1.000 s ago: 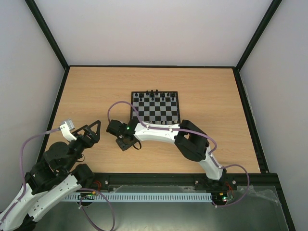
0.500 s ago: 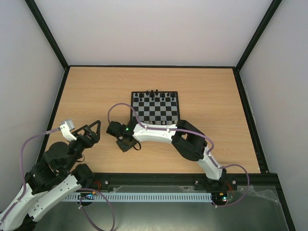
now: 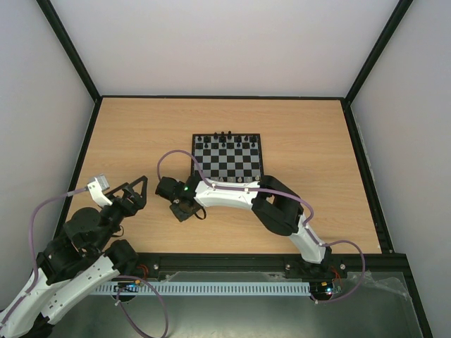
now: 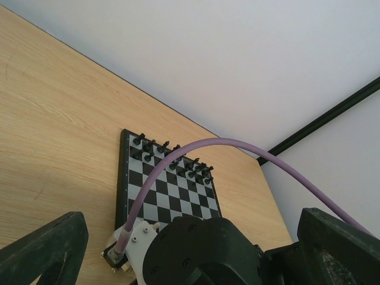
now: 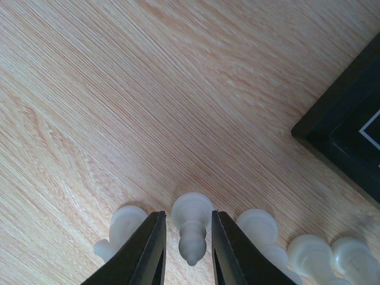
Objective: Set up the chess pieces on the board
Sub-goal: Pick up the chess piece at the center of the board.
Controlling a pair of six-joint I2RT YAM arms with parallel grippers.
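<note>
Two dark fingers (image 5: 148, 252) of my right tool (image 5: 187, 221) stand a little apart, one on each side of a small whitish piece (image 5: 191, 233). I cannot tell if they press on it. That piece is one in a row of chess pieces (image 5: 256, 228) on the bare counter (image 5: 148, 89), just off the near left corner of the board (image 5: 347, 139). The board has black and pale squares and a thin black edge. It lies flat near the middle of the counter, and tiny black pieces (image 3: 225, 137) stand on its far rows. My left tool (image 3: 139, 191) is spread wide with nothing in it, over the near left part of the counter, well apart from the board. The counter is light wood with fine lines in it. Plain white walls (image 3: 225, 42) stand on three sides, and black bars (image 3: 70, 49) run up the corners.
</note>
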